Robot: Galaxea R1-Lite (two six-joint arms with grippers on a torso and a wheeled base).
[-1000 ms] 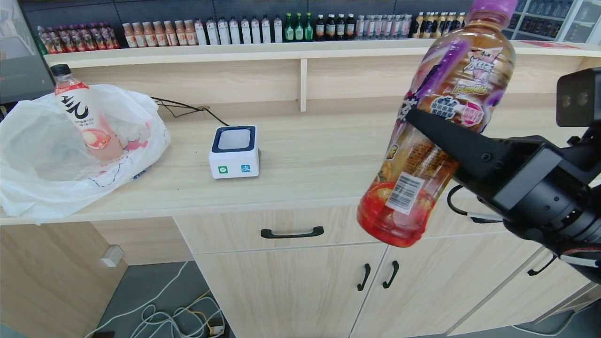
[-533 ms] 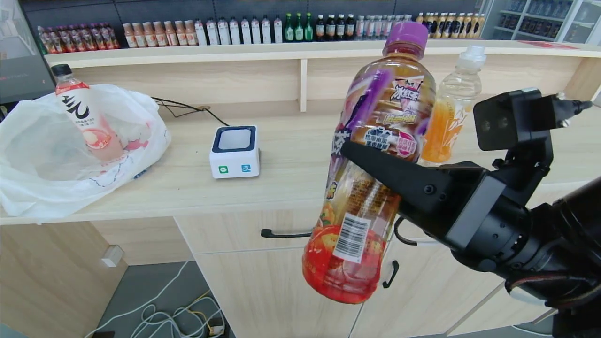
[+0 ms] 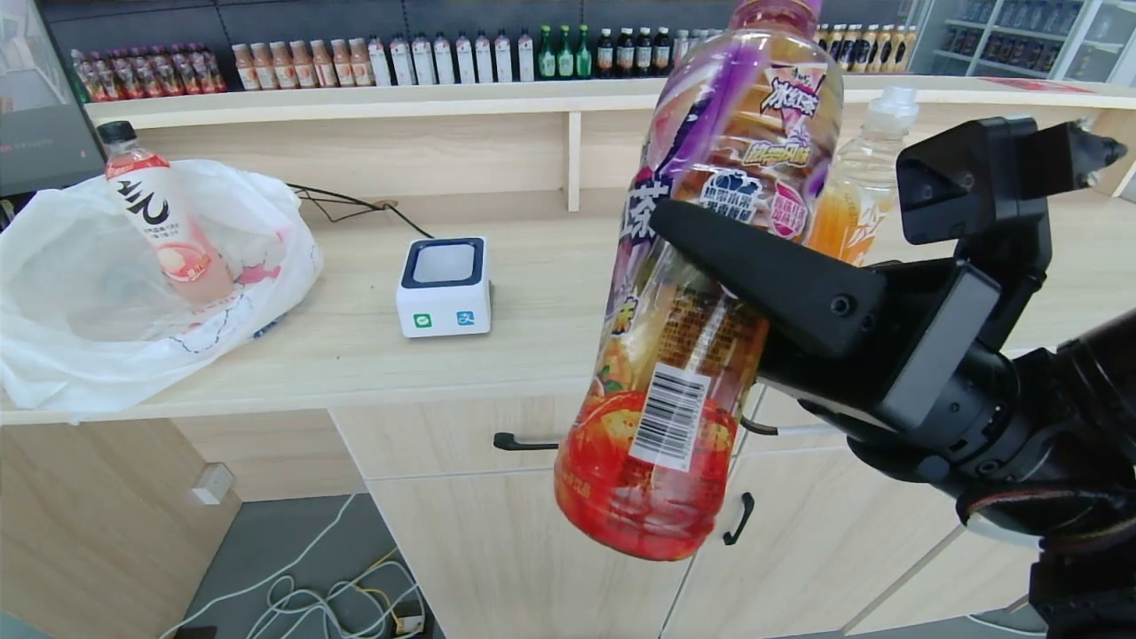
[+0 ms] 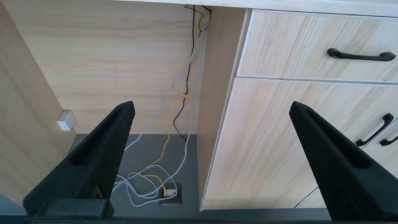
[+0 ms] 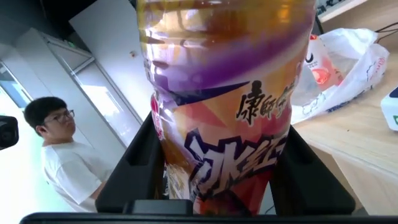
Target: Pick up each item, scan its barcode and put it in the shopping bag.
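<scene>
1 orange drink (image 3: pixel 839 222) behind bottle (image 3: pixel 683 355) in claw (image 3: pixel 710 235)

Cap of the purple-labelled plastic bottle of red tea (image 3: pixel 674 373) cut off by the head view's top edge, far finger of the right pincer (image 3: pixel 701 222) hidden behind it, clear plastic bottle of orange drink (image 3: pixel 865 169) partly covered by both, base of the black-capped pink drink bottle (image 3: pixel 155 213) sunk out of sight in the white plastic shopping bag (image 3: pixel 80 328)

You'll see a wooden counter (image 3: pixel 355 355) with a black cord (image 3: pixel 337 202) lying at its back. Behind it, a shelf (image 3: pixel 355 96) carries a row of drinks (image 3: pixel 497 55). Below are cabinets (image 3: pixel 461 550) with black handles (image 3: pixel 524 441), a wall socket (image 3: pixel 213 484) and loose cables (image 3: pixel 328 603) on the floor.
</scene>
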